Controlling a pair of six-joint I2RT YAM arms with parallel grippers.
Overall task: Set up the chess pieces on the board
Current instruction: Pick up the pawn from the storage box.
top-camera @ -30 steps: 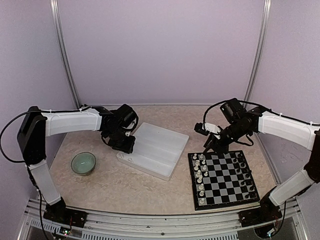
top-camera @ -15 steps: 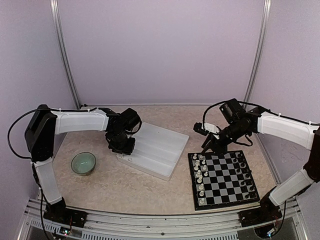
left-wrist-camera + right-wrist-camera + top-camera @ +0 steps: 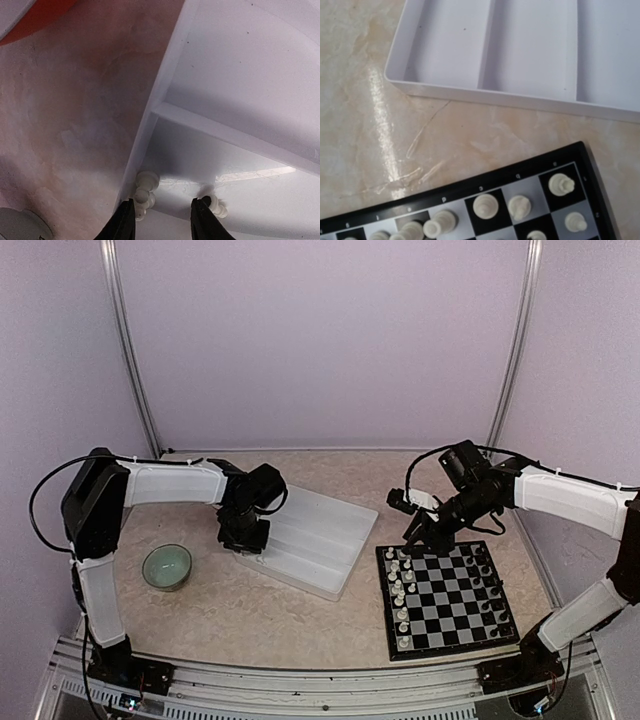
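We see the pale surface [image 3: 250, 610] carrying a white divided tray [image 3: 320, 540] at the centre, with the board [image 3: 455, 612] to its right, below the right arm [image 3: 560, 495]. The left arm [image 3: 165, 483] reaches over the tray's left corner. Its jaws stand spread, with the fingertips [image 3: 122, 222] on either side of a white piece, pinching nothing. The right arm hangs over the board's far left corner, and we cannot tell how its jaws stand. A green bowl [image 3: 166, 566] sits left of the tray. White chess pieces [image 3: 400, 585] crowd the board's left columns and black ones [image 3: 487, 585] its right. Two white pieces [image 3: 145, 192] lie in the tray corner, each just beside a fingertip. One of them hugs the tray wall, so we judge that closing jaws could catch the rim or flick the piece away. The right arm could also topple the crowded white pieces below it.
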